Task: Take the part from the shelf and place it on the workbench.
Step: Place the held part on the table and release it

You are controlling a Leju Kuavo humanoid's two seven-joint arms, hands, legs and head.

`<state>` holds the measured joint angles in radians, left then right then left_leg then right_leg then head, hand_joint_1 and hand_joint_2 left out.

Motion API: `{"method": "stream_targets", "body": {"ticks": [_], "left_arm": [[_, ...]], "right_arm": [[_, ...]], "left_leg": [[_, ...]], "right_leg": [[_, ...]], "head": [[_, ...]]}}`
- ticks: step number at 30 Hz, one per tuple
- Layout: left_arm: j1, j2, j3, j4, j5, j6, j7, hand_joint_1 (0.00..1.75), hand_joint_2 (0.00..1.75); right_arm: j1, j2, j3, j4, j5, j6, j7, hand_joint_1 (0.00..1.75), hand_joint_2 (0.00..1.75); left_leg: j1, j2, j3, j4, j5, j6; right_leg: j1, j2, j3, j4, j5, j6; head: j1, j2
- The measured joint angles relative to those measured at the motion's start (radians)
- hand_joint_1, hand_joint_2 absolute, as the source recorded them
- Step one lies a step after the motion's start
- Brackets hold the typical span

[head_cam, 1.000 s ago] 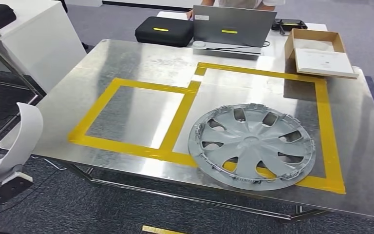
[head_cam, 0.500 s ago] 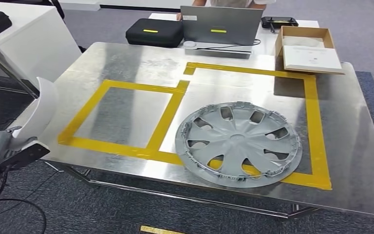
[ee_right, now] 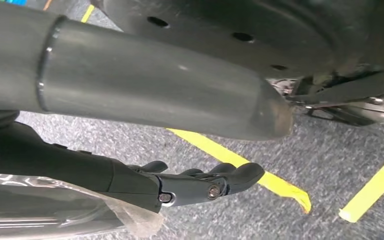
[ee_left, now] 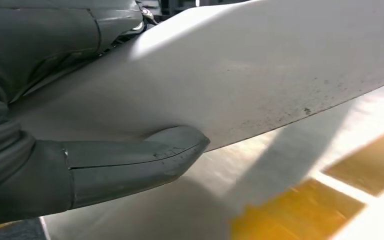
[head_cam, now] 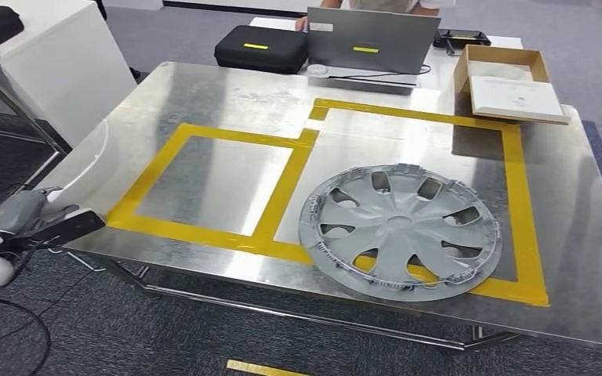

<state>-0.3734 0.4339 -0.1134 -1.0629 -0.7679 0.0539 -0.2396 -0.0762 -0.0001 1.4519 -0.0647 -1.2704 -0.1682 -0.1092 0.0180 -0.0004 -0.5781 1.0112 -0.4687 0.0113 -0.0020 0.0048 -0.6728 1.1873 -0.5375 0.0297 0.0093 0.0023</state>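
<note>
The part, a white curved panel, is gripped by my left hand at the workbench's left edge, its upper end leaning over the metal top. In the left wrist view the panel lies across my hand, the thumb pressed under its edge, with yellow tape below. The steel workbench carries yellow tape outlines. A grey wheel cover lies in the larger outline at the front right. My right hand hangs over the carpet, holding nothing, its fingers loosely extended.
Behind the workbench stand a grey laptop, a black case and an open cardboard box. A white table stands at the left. A person sits behind the laptop. Yellow tape lines mark the carpet.
The whole view has shifted a little. My left hand has carried the white panel forward and to the right, from beside the workbench to over its left edge.
</note>
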Motion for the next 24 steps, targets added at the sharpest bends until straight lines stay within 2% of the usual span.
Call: {"method": "stream_targets", "body": {"ticks": [2,3,7,9,11,12,13,14,16,17,18,19,21,23,24], "left_arm": [[-0.02,-0.006,-0.021,0.028,-0.007,0.003,0.0,1.75,1.75],[-0.029,-0.008,-0.029,0.039,-0.008,0.004,0.0,1.75,1.75],[-0.051,-0.013,-0.055,0.071,-0.012,0.005,-0.001,1.75,1.75],[-0.067,-0.017,-0.072,0.086,-0.026,0.002,-0.002,1.75,1.75],[-0.082,-0.026,-0.095,0.105,-0.041,-0.001,-0.001,1.75,1.75],[-0.085,-0.032,-0.106,0.115,-0.047,-0.001,0.0,1.75,1.75],[-0.088,-0.038,-0.116,0.123,-0.051,-0.001,0.0,1.75,1.75],[-0.092,-0.044,-0.127,0.132,-0.056,-0.001,0.001,1.75,1.75],[-0.109,-0.054,-0.148,0.148,-0.061,0.001,0.001,1.75,1.75],[-0.12,-0.058,-0.157,0.155,-0.063,0.002,0.001,1.75,1.75],[-0.128,-0.062,-0.166,0.161,-0.065,0.003,0.001,1.75,1.75],[-0.135,-0.066,-0.174,0.166,-0.068,0.003,0.002,1.75,1.75],[-0.143,-0.074,-0.189,0.174,-0.075,0.003,0.002,1.75,1.75],[-0.153,-0.084,-0.202,0.178,-0.079,0.004,0.002,1.75,1.75],[-0.158,-0.088,-0.207,0.18,-0.08,0.004,0.002,1.75,1.75]], "right_arm": [[-0.005,-0.003,0.004,-0.001,0.001,0.0,-0.001,0.0,0.0],[-0.006,-0.004,0.005,-0.001,0.001,0.0,-0.001,0.0,0.0],[-0.006,-0.004,0.011,-0.001,0.002,0.001,-0.002,0.0,0.0],[-0.007,-0.005,0.015,-0.001,0.005,0.001,-0.002,0.0,0.0],[-0.009,-0.007,0.019,-0.001,0.007,0.002,-0.003,0.0,0.0],[-0.01,-0.007,0.021,-0.001,0.008,0.002,-0.003,0.0,0.0],[-0.01,-0.007,0.023,-0.002,0.008,0.002,-0.003,0.0,0.0],[-0.01,-0.007,0.024,-0.002,0.008,0.003,-0.003,0.0,0.0],[-0.01,-0.007,0.026,-0.003,0.008,0.004,-0.003,0.0,0.0],[-0.011,-0.007,0.027,-0.004,0.008,0.004,-0.003,0.0,0.0],[-0.012,-0.008,0.029,-0.004,0.008,0.004,-0.004,0.0,0.0],[-0.012,-0.008,0.03,-0.004,0.008,0.004,-0.004,0.0,0.0],[-0.011,-0.009,0.031,-0.004,0.008,0.004,-0.004,0.0,0.0],[-0.011,-0.01,0.033,-0.005,0.009,0.005,-0.005,0.0,0.0],[-0.012,-0.011,0.034,-0.005,0.009,0.005,-0.005,0.0,0.0]], "left_leg": [[-0.002,0.0,-0.002,0.003,-0.002,-0.007],[-0.004,0.0,-0.004,0.004,-0.002,-0.011],[-0.003,0.0,-0.007,0.01,-0.007,-0.03],[-0.002,0.0,-0.038,0.082,-0.052,-0.038],[-0.001,0.0,-0.099,0.22,-0.114,-0.043],[-0.001,0.0,-0.122,0.272,-0.13,-0.043],[-0.001,0.0,-0.131,0.292,-0.127,-0.043],[-0.001,0.0,-0.121,0.269,-0.104,-0.042],[-0.001,0.0,-0.062,0.14,-0.033,-0.036],[-0.003,0.0,-0.033,0.075,-0.01,-0.033],[-0.004,-0.001,-0.015,0.032,0.001,-0.03],[-0.006,-0.002,-0.008,0.014,-0.001,-0.028],[-0.008,-0.002,-0.009,0.007,0.0,-0.019],[-0.004,-0.002,-0.007,0.001,0.004,-0.006],[-0.002,-0.001,-0.006,-0.002,0.005,0.0]], "right_leg": [[0.0,-0.001,0.064,-0.131,0.048,-0.005],[0.001,-0.001,0.081,-0.164,0.055,-0.008],[0.0,0.001,0.089,-0.181,0.058,-0.028],[-0.004,-0.002,0.092,-0.186,0.061,-0.039],[-0.002,-0.003,0.092,-0.185,0.059,-0.044],[-0.002,-0.003,0.093,-0.185,0.059,-0.044],[-0.002,-0.002,0.093,-0.184,0.058,-0.045],[-0.001,-0.001,0.094,-0.183,0.058,-0.044],[-0.001,0.0,0.096,-0.181,0.056,-0.041],[0.001,0.001,0.095,-0.179,0.055,-0.038],[0.003,0.002,0.093,-0.178,0.056,-0.034],[0.004,0.002,0.09,-0.178,0.056,-0.029],[0.003,0.003,0.086,-0.18,0.058,-0.019],[0.002,0.002,0.072,-0.155,0.037,-0.008],[0.001,0.002,0.051,-0.112,0.013,-0.004]], "head": [[-0.001,0.0],[-0.001,0.0],[-0.003,0.0],[-0.006,0.0],[-0.008,0.0],[-0.007,0.0],[-0.008,0.0],[-0.008,0.0],[-0.007,0.0],[-0.007,0.0],[-0.007,0.0],[-0.006,0.0],[-0.006,0.0],[-0.003,0.0],[-0.001,0.0]]}}
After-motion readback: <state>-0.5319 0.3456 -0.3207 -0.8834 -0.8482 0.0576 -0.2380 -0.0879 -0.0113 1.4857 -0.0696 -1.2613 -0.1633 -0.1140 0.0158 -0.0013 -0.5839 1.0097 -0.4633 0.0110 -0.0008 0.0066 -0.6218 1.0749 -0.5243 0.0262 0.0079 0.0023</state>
